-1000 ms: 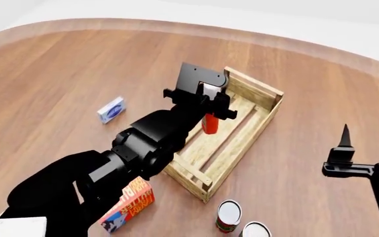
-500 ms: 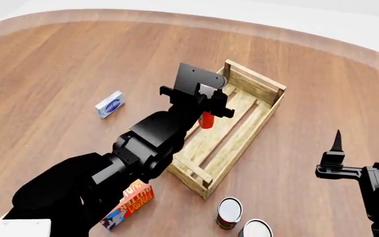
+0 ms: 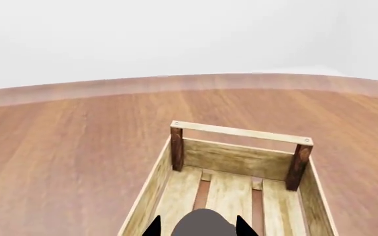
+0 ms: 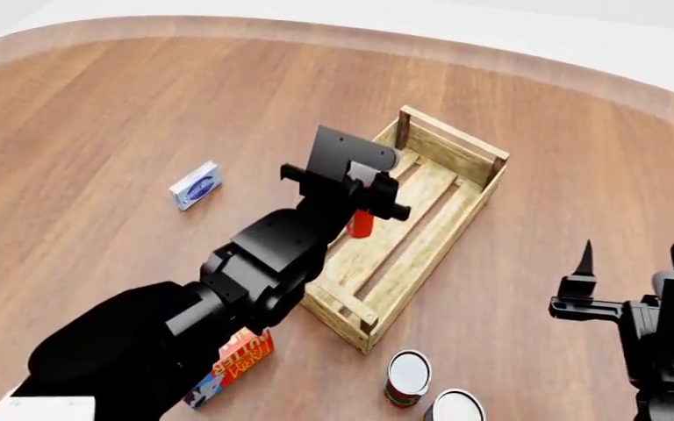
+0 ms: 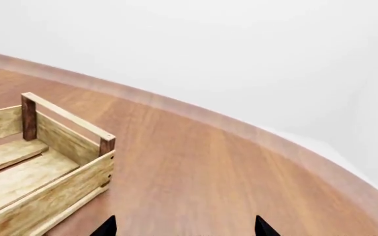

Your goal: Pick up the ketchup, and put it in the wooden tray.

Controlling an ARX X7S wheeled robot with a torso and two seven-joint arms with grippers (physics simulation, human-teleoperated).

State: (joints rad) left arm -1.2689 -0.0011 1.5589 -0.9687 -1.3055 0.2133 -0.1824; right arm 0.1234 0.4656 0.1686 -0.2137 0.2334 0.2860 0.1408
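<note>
My left gripper [image 4: 364, 203] is shut on the ketchup [image 4: 362, 223], an orange-red bottle hanging below the fingers over the inside of the wooden tray [image 4: 483, 187]. In the left wrist view the bottle's grey-white cap [image 3: 204, 225] sits between the two dark fingertips, with the tray's far end [image 3: 240, 132] beyond. My right gripper [image 4: 630, 267] is open and empty, to the right of the tray above bare floor; in the right wrist view its tips are wide apart [image 5: 183, 227] and a corner of the tray [image 5: 64, 147] shows.
A blue-and-white box [image 4: 197, 185] lies left of the tray. A red-orange box [image 4: 234, 361] lies under my left arm. Two cans [image 4: 407, 379] stand near the tray's front corner. A pale wall bounds the wooden surface at the back.
My left gripper with the ketchup has drawn slightly back and left over the tray. My right gripper has shifted and turned, so both its fingertips now show.
</note>
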